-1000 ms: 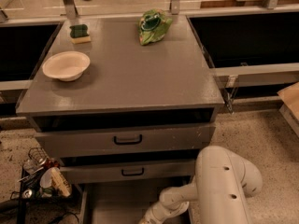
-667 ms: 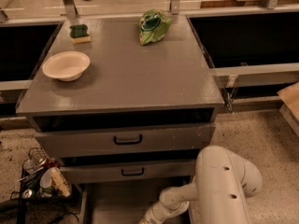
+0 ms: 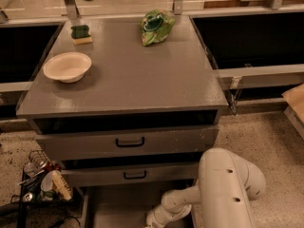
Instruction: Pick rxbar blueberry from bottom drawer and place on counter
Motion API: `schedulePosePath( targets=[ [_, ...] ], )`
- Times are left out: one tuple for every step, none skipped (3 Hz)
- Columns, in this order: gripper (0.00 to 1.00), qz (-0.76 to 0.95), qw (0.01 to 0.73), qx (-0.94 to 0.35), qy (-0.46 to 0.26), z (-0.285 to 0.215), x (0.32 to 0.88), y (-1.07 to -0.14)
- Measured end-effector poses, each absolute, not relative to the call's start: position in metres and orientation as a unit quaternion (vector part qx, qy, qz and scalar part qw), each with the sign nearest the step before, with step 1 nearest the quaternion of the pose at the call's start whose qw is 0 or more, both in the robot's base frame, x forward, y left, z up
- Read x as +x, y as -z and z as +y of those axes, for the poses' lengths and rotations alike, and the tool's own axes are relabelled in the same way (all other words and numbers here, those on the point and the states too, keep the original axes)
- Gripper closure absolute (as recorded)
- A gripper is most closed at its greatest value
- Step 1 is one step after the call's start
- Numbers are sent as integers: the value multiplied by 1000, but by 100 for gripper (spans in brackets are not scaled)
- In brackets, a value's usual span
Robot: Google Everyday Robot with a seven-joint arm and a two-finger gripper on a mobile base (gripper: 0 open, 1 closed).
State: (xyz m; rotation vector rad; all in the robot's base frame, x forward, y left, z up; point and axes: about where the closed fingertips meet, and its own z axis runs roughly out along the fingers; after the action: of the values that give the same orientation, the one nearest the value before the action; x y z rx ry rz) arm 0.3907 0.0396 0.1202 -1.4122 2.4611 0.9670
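Observation:
The counter (image 3: 137,80) is the wide grey top of the drawer cabinet. The bottom drawer (image 3: 118,205) is pulled open at the foot of the cabinet, and part of its plain grey floor shows. My white arm (image 3: 228,189) bends down from the lower right into this drawer. My gripper (image 3: 154,219) is at the picture's bottom edge, inside the drawer, and only its upper part shows. The rxbar blueberry is out of view.
On the counter are a white bowl (image 3: 67,66) at the left, a green bag (image 3: 156,26) at the back and a green-and-yellow sponge (image 3: 81,33) at the back left. Two shut drawers with black handles (image 3: 129,142) sit above the open one. A wire basket of clutter (image 3: 42,182) stands on the floor at the left.

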Motion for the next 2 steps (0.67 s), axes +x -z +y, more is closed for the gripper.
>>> schedulePosePath(
  targets=[
    [0,819,72,-470,-322,40,391,-120],
    [0,837,58,-447,-309,35,391,-120]
  ],
)
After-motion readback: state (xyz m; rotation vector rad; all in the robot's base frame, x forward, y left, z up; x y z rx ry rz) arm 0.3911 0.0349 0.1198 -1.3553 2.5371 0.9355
